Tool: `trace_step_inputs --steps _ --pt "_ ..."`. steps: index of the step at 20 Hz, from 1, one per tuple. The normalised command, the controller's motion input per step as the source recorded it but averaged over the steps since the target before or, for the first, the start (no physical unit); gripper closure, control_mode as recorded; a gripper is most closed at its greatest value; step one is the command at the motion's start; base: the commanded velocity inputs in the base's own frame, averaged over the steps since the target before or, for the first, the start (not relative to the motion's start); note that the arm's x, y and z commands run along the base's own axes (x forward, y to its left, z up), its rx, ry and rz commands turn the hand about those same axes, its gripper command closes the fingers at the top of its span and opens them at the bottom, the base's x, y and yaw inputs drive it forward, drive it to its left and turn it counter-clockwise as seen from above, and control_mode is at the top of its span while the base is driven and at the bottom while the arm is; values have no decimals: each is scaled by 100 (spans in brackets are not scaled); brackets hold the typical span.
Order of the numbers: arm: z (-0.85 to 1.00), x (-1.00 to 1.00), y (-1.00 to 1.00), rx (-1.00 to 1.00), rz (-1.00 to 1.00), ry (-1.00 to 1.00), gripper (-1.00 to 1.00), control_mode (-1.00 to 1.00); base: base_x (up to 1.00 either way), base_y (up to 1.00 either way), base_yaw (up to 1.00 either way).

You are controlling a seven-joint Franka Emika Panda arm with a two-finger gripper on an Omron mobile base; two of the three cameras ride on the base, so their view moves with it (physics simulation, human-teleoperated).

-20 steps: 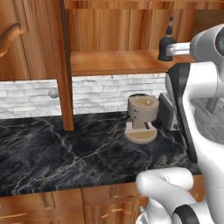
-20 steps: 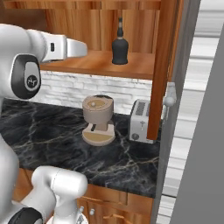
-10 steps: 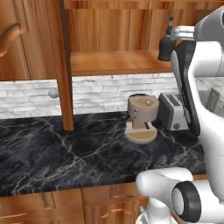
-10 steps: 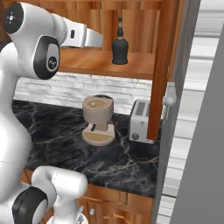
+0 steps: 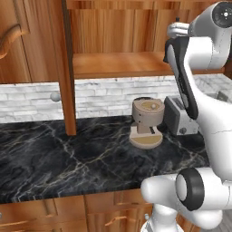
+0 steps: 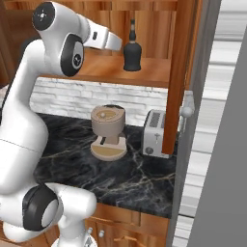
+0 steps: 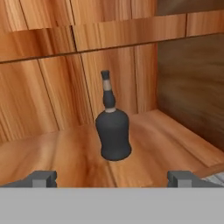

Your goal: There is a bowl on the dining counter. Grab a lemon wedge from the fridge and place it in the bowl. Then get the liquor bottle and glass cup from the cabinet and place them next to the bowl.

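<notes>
Nearest in the hand view, the gripper point(image 7: 111, 178) is being held wide apart, nothing between the fingertips point(image 7: 43, 178), one at 7 o'clock and one at 5 o'clock of the frame. It is being aimed level into the open cabinet point(image 7: 52, 61), probably so the spread jaws can straddle the bottle body rather than its thin neck.

Just beyond, at centre, the liquor bottle point(image 7: 113, 131) is standing upright on the wooden shelf point(image 7: 175, 140), clear of the gripper, with the back panel behind it. In the right base view the bottle point(image 6: 132, 52) is sitting at about 12 o'clock, near the white forearm's tip. No glass cup is being made out on the shelf.

Below the shelf, a tan coffee machine point(image 6: 108, 131) and a toaster point(image 6: 155, 140) are resting on the black marble worktop point(image 6: 87, 169), well under the reach path, so no snagging is being expected.

Judged step: approach for the bottle grab, grip not yet made.
</notes>
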Motion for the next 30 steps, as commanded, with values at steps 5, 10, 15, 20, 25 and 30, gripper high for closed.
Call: trace_step_inputs --steps 5,10,15,20,25,30 --pt "-7 44 -17 1 0 0 -100 -100 0 0 0" --pt "-8 27 -23 0 0 0 -100 -100 0 0 0" --pt "-8 22 -19 0 0 0 -100 -100 0 0 0" --pt "-8 29 -13 0 0 0 -100 -100 0 0 0" --pt "0 46 0 0 3 0 -100 -100 0 0 0" --pt "-8 50 0 0 4 0 -100 -100 0 0 0"
